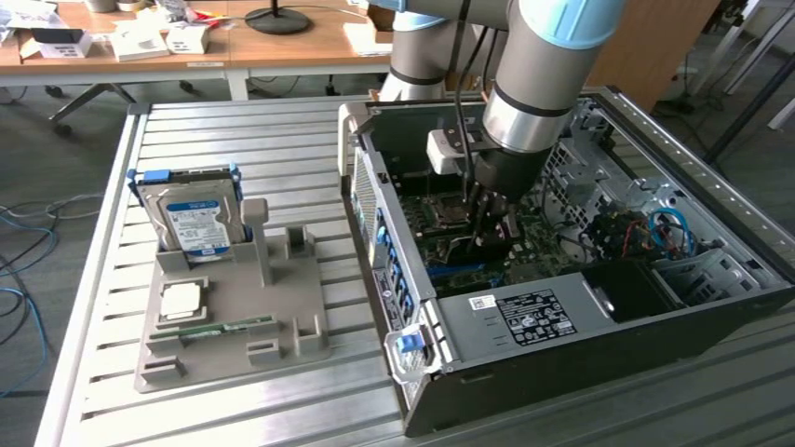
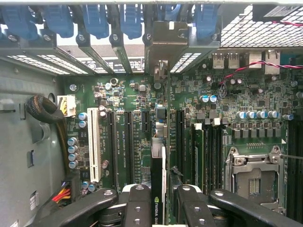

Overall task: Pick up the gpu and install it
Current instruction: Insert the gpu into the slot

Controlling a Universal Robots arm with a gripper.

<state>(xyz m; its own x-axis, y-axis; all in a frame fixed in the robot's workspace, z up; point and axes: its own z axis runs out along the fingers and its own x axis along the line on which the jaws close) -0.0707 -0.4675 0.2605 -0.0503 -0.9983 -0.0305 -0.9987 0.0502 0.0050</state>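
My gripper [image 1: 492, 226] reaches down into the open computer case [image 1: 372, 223], over the green motherboard [image 2: 123, 90]. In the wrist view the gripper [image 2: 158, 201] is shut on the gpu [image 2: 158, 175], a thin dark card seen edge-on between the black fingers [image 2: 137, 205]. The card stands upright over the row of long expansion slots [image 2: 128, 142]. Its metal bracket [image 2: 165, 42] sits against the case's rear slot openings, among the blue clips [image 2: 94, 19]. Whether the card's edge is seated in a slot I cannot tell.
Beside the case, at the exterior view's left, a grey fixture [image 1: 298, 317] holds an upright hard drive [image 1: 193, 223], a processor chip [image 1: 182, 300] and a green memory stick [image 1: 230, 327]. Inside the case are the power supply [image 1: 534, 317], cables [image 1: 658, 228] and the CPU socket [image 2: 253, 175].
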